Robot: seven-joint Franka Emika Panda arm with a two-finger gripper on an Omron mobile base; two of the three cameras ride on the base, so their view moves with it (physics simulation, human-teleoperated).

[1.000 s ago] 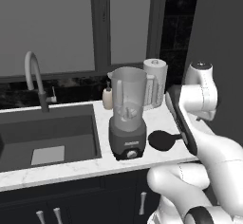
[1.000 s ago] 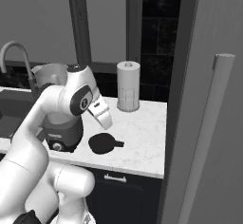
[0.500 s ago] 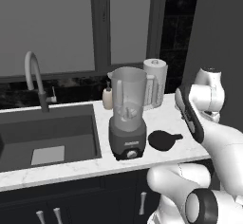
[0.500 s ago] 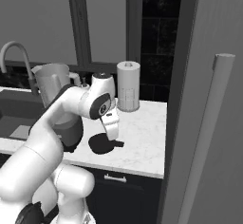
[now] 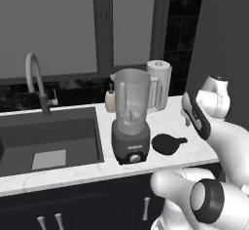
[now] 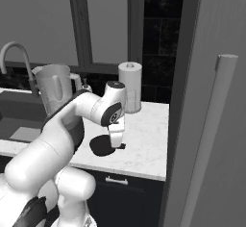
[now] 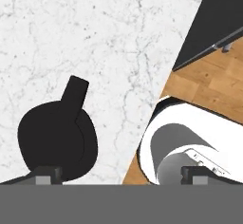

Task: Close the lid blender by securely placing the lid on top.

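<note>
The blender point(image 5: 130, 119) stands on the counter beside the sink, a clear tapered jar on a dark grey base, its mouth uncovered. The lid point(image 5: 167, 144), a flat black disc with a short tab, lies on the marble just right of the blender's base. My gripper point(image 6: 115, 142) hangs open just above the counter at the lid's point(image 6: 102, 146) right side, holding nothing. In the hand view the lid point(image 7: 57, 140) lies by the left fingertip point(image 7: 45, 173), while the gripper point(image 7: 119, 175) is centred over the counter's front edge.
A white paper towel roll point(image 5: 158, 85) and a small cream soap bottle point(image 5: 111, 101) stand behind the blender. The sink point(image 5: 48, 136) and faucet point(image 5: 36, 80) lie to the left. A tall grey panel point(image 6: 211, 101) rises at the counter's right end.
The hand has swung down and to the right, from beside the blender jar to just above the counter by the lid. Its jaws stayed open. The lid and blender have not moved.
</note>
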